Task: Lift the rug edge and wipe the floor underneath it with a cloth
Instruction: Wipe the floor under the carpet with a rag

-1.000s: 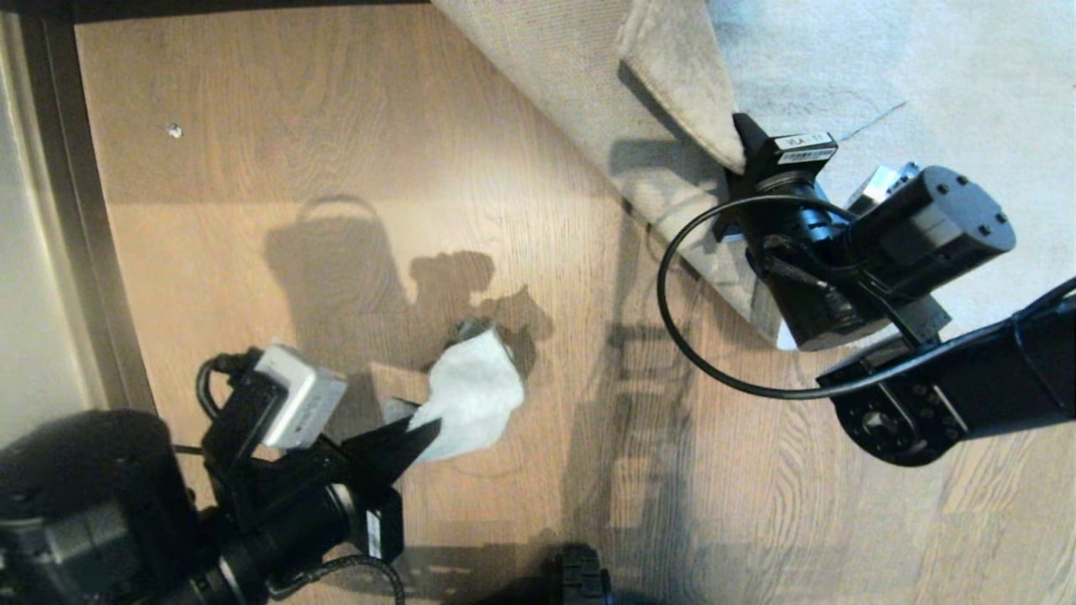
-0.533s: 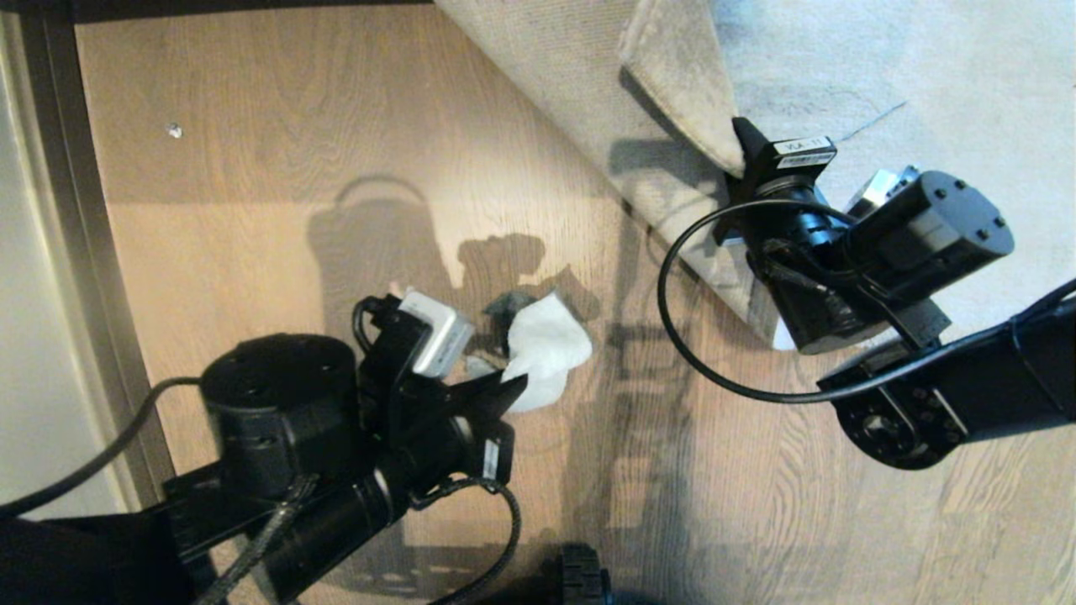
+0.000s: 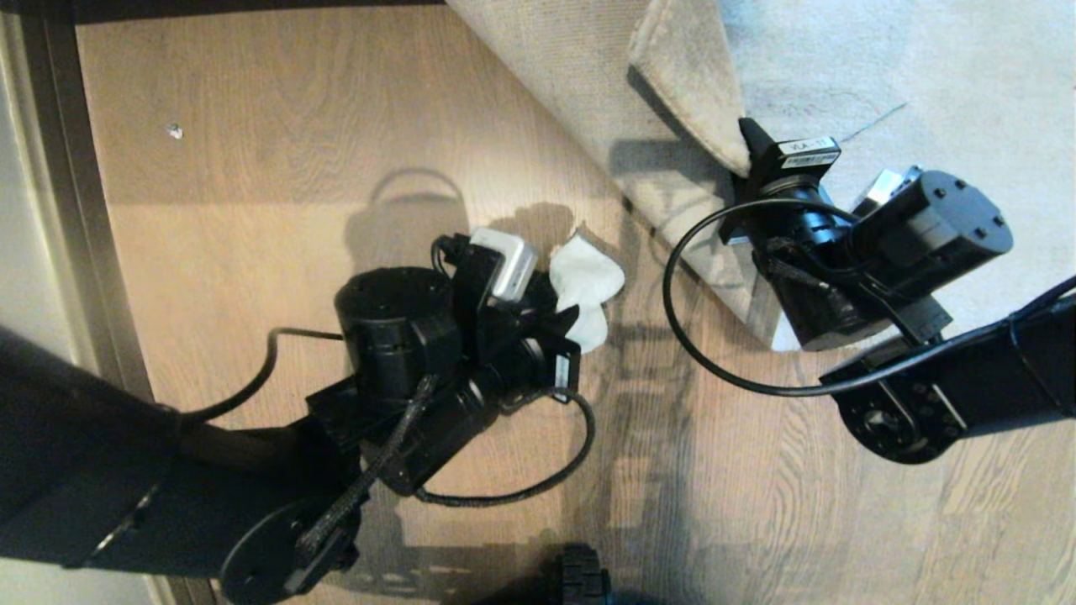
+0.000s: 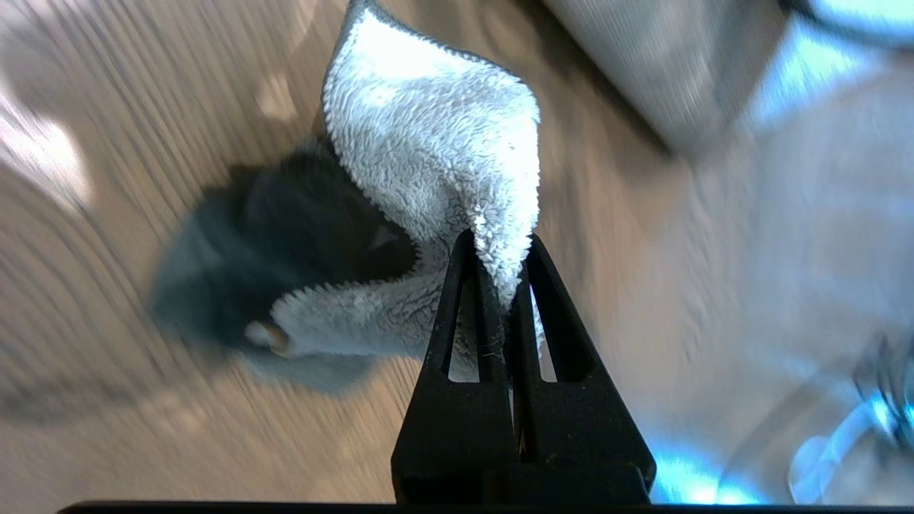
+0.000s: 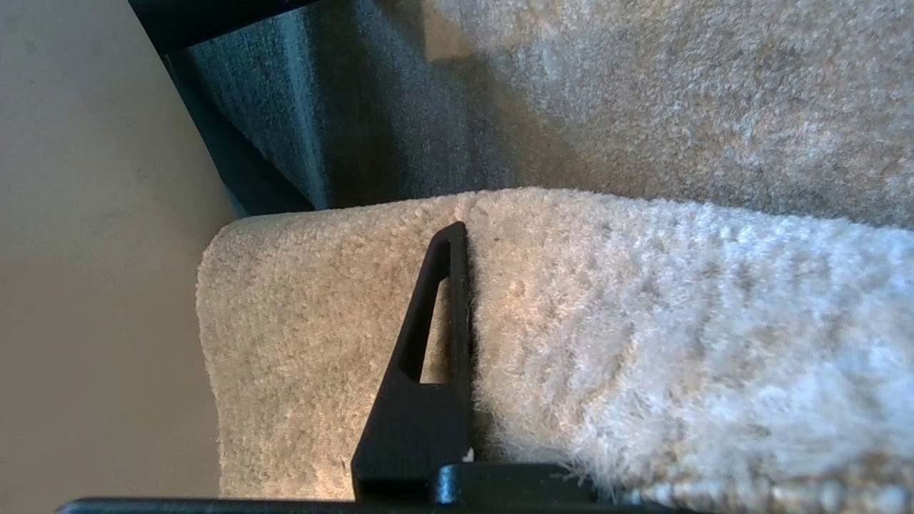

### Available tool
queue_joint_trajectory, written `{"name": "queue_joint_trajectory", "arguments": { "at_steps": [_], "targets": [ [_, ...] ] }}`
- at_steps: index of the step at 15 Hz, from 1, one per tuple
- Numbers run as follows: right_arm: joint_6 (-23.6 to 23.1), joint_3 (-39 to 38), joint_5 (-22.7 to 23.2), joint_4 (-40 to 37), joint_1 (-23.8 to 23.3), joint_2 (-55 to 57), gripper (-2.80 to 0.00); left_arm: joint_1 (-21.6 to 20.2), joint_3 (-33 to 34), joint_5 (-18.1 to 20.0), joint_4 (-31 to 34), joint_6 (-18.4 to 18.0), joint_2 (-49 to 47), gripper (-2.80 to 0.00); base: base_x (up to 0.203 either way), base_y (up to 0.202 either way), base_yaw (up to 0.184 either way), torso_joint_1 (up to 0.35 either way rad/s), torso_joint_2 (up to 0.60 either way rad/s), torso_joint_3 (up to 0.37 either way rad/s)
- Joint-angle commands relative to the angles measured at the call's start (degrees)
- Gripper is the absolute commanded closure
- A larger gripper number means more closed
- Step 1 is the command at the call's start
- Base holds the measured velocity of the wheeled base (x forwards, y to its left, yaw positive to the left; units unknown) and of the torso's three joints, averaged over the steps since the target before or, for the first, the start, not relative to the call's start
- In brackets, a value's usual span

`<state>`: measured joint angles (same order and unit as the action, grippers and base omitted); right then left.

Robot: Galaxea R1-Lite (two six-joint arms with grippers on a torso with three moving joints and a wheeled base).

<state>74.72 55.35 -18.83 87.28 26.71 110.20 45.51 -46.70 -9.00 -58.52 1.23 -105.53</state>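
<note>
The right gripper [image 3: 751, 143] had its jaws pinched on the rug edge [image 3: 685, 80], holding the corner folded back so the woven beige backing [image 3: 546, 76] faced up and a wedge of floor [image 3: 277, 109] lay bare beside it. In the right wrist view one dark finger [image 5: 428, 357] pressed flat against the pile, the other hidden behind the fold. The rug looked thick and fairly stiff, heavy enough to flop back down if let go, so a hold right at the corner, deep over the border, seemed the sensible one. The left gripper [image 3: 572, 318] had its jaws clamped nearly shut on a bunched fold of the cloth [image 3: 586, 273], which trailed onto the planks just short of the raised rug. That rag appeared light, fluffy and limp, pale on one face and dark grey on the other; gripped by one fold it would drag and crumple rather than lie flat, so I judged it would need pressing down to wipe properly. A small pale speck [image 3: 174, 130] sat well apart on the boards near the skirting strip [image 3: 63, 168].
</note>
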Motion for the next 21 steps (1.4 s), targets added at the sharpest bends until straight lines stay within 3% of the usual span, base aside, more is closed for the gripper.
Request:
{"name": "queue_joint_trajectory", "arguments": {
  "at_steps": [1, 5, 10, 17, 21],
  "targets": [
    [0.34, 0.03, -0.15, 2.67, 0.01, 0.19, 0.0, -3.24, -4.55, -0.19, -0.67, -0.05, -2.42, 0.0, 0.0, 0.0, 0.0, 0.0, 0.0, 0.0],
    [0.17, 0.03, -0.15, 2.67, 0.1, 0.01, 0.0, -10.5, -8.29, -0.74, -3.29, -0.16, -2.13, 0.0, 0.0, 0.0, 0.0, 0.0, 0.0, 0.0],
    [0.08, 0.11, -0.15, 2.67, 0.1, -0.16, 0.0, -20.02, -5.7, -0.74, -3.99, -0.02, 4.19, 0.0, 0.0, 0.0, 0.0, 0.0, 0.0, 0.0],
    [-0.01, -0.06, -0.06, 2.67, 0.27, -0.52, 0.0, -32.05, 8.81, -0.02, -3.89, 0.08, 16.73, 0.0, 0.0, 0.0, 0.0, 0.0, 0.0, 0.0],
    [-0.01, -0.15, 0.02, 2.67, 0.45, -1.04, 0.0, -33.63, 20.69, 0.03, -3.88, 0.09, 25.33, 0.0, 0.0, 0.0, 0.0, 0.0, 0.0, 0.0]
  ]
}}
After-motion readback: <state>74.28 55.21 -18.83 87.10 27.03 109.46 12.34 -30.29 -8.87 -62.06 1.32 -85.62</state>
